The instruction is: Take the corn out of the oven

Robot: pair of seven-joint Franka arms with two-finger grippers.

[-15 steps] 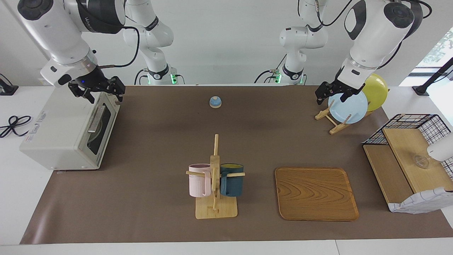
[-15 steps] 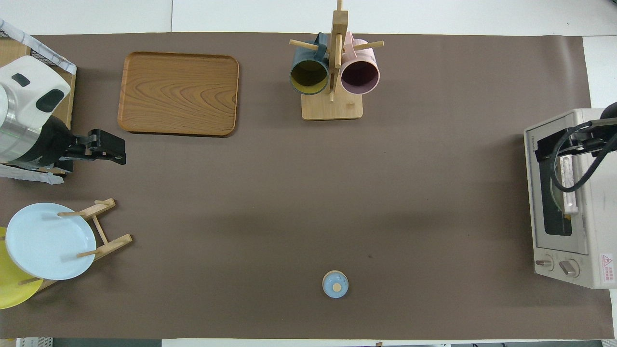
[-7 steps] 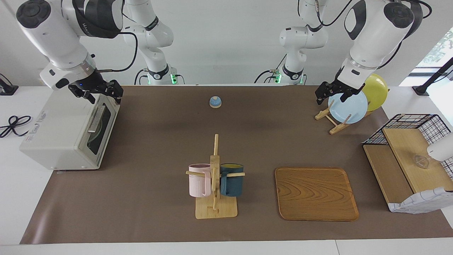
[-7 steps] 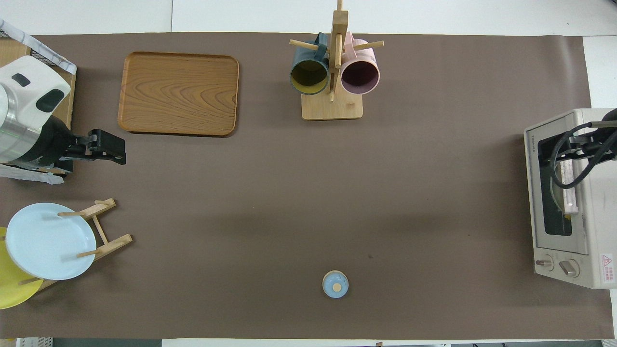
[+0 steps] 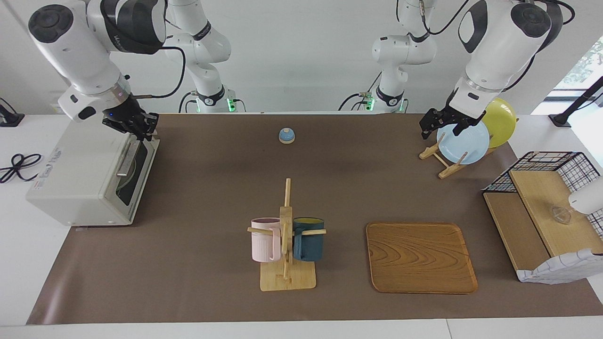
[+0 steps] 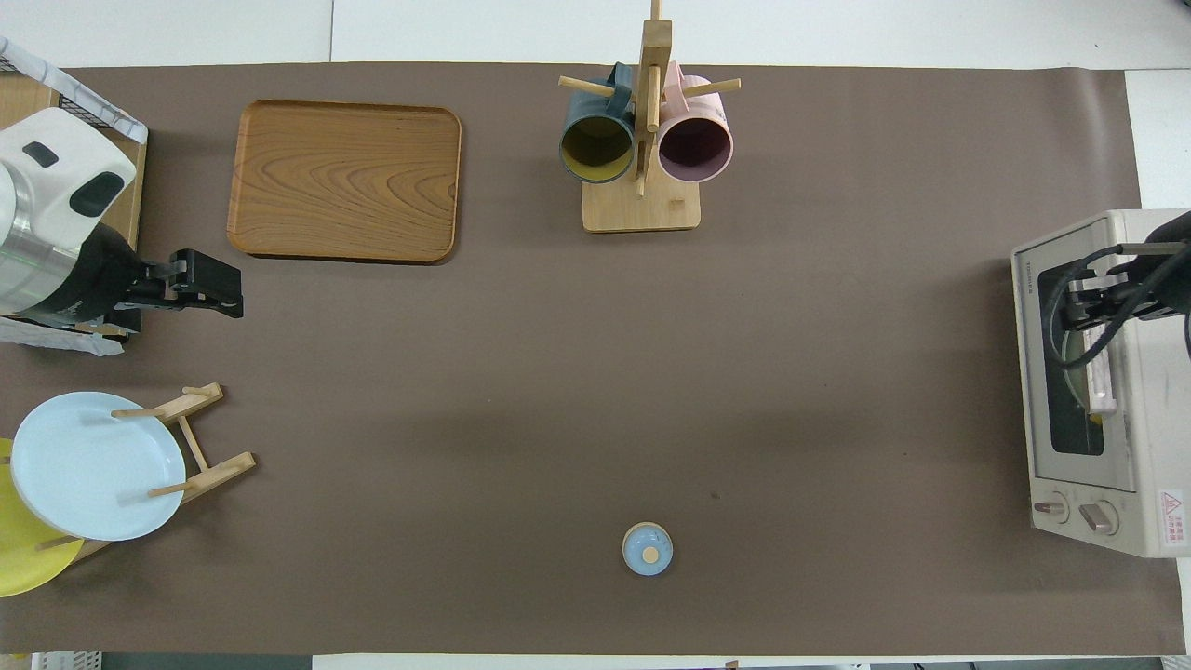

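The off-white oven [image 5: 80,174] stands at the right arm's end of the table with its dark glass door [image 5: 134,172] shut; it also shows in the overhead view [image 6: 1149,391]. The corn is hidden inside it. My right gripper [image 5: 139,129] is nearly closed, just above the door's top edge, over the robot-side end of the metal bar handle [image 5: 127,160], and holds nothing. In the overhead view the right gripper [image 6: 1084,302] covers one end of the handle [image 6: 1103,377]. My left gripper [image 5: 440,126] is open and empty and waits in the air over the mat, beside the plate rack.
A wooden plate rack [image 5: 445,162] holds a light blue plate [image 5: 464,143] and a yellow plate [image 5: 501,120]. A wooden tray [image 5: 420,256], a mug stand [image 5: 286,249] with two mugs, a small blue bell [image 5: 286,135] and a wire basket [image 5: 541,212] stand on the brown mat.
The right gripper has nearly closed and moved down a little over the top of the oven door and the handle's end. The left arm has not moved.
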